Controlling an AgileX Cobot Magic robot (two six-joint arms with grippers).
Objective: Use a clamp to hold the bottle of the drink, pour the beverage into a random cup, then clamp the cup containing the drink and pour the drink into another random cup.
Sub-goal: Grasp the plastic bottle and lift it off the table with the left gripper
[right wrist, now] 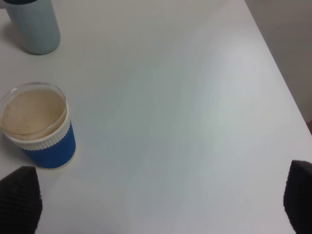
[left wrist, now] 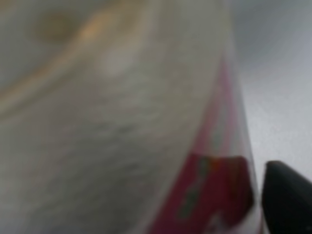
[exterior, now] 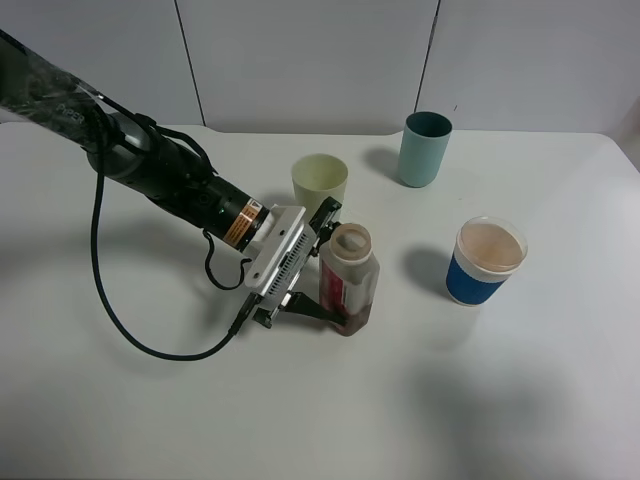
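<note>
Item 1, nearest: bottle, upright near the middle of the table, neck uncapped, pink label on the body; shallow layer of dark beverage at the bottom. Upright, presumably to keep the liquid in until lifted

Item 2: left gripper, reaching in low and sideways from the left, one finger on each side of the bottle body, below the neck; so placed, by judgement, for a side grasp with the mouth left free for pouring. In the wrist view, black fingertip just beside the label edge; clenched on the bottle or merely flanking it: cannot tell

Item 3: blue-banded cup, upright, right of the bottle and apart from it; pale tan inside, contents unclear. Likely first pouring target

Item 4: right gripper, released, fingers spread wide, nothing between them; blue-banded cup well away from both fingertips. Seemingly parked for the cup stage

Item 5: yellow-green cup, upright, just behind the bottle, close to one left finger; some risk of a knock on lifting

Item 6, farthest: teal cup, upright near the back edge, well apart from the rest
</note>
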